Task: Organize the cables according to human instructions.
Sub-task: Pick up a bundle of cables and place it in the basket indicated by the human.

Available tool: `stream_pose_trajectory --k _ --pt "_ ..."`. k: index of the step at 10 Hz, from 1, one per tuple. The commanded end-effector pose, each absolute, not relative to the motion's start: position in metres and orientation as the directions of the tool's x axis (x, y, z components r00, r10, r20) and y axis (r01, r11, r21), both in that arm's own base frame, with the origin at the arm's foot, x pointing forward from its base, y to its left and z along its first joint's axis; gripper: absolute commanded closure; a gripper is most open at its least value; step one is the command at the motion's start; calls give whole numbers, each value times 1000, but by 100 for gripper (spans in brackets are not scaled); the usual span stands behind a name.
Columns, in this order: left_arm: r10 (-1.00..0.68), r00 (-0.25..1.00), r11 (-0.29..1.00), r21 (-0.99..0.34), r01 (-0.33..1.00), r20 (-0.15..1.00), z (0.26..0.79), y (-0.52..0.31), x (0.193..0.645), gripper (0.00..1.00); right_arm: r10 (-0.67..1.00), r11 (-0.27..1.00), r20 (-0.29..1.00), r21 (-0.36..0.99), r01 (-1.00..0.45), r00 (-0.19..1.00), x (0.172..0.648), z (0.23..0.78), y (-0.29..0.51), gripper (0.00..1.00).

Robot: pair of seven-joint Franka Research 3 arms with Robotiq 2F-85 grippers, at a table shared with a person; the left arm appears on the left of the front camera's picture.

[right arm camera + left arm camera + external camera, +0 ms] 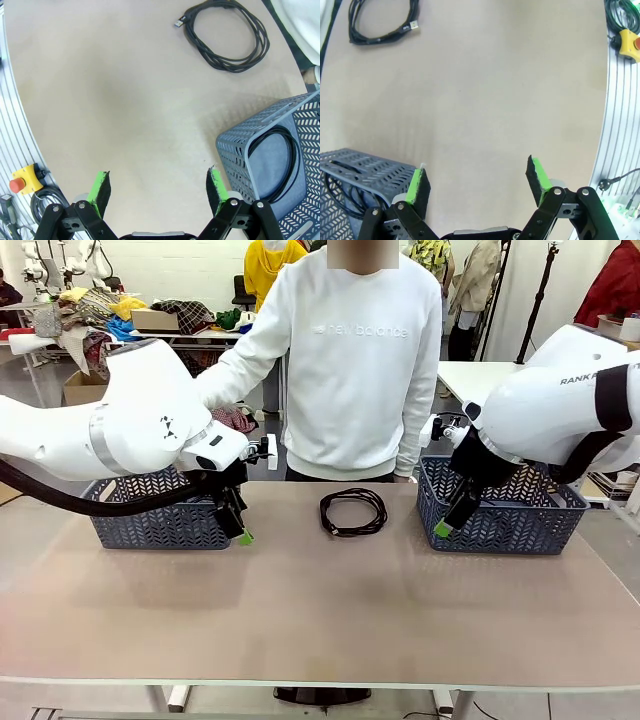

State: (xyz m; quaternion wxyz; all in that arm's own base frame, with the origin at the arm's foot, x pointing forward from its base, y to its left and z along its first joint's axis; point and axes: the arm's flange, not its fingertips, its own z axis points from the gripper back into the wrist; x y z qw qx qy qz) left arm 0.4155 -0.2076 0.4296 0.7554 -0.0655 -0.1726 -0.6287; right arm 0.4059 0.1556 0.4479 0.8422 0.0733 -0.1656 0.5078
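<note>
A coiled black cable (353, 512) lies flat on the tan table (320, 610), near the far edge and directly in front of the person (350, 360) standing there. It is a loose ring of several thin loops, slightly wider than deep across the table, with one small silvery plug end (179, 23) poking out of the ring on the right wrist view. Bare tabletop lies all around it, widest towards the near edge.

To its left stands a grey perforated basket (150, 522), with another black cable (342, 197) visible through its wall. To its right stands a matching basket (510, 525) holding a coiled cable (280, 165) against its inner wall.

The left gripper (240, 525) hangs by the left basket's right end, its jaws apart and empty over bare table. The right gripper (448, 522) hangs at the right basket's left end, jaws likewise spread and empty. Both sit well apart from the coil between them.
</note>
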Motion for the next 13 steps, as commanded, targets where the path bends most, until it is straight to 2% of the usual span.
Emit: stream_pose_trajectory --k 1,4,5,10,13 --pt "-927 150 201 118 972 343 430 -208 416 0 829 476 355 -45 -878 432 406 449 156 0" --pt "-927 235 279 118 953 291 432 -235 439 0 829 476 355 -45 -878 432 406 449 156 0" --pt "-902 341 376 94 922 266 435 -248 448 0 829 476 355 -45 -878 432 406 449 156 0" --pt "-808 510 557 103 824 296 454 -338 490 0 829 476 355 -45 -878 432 406 449 156 0" --pt "-736 633 663 68 746 240 453 -371 520 0 829 476 355 -45 -878 432 406 449 156 0"
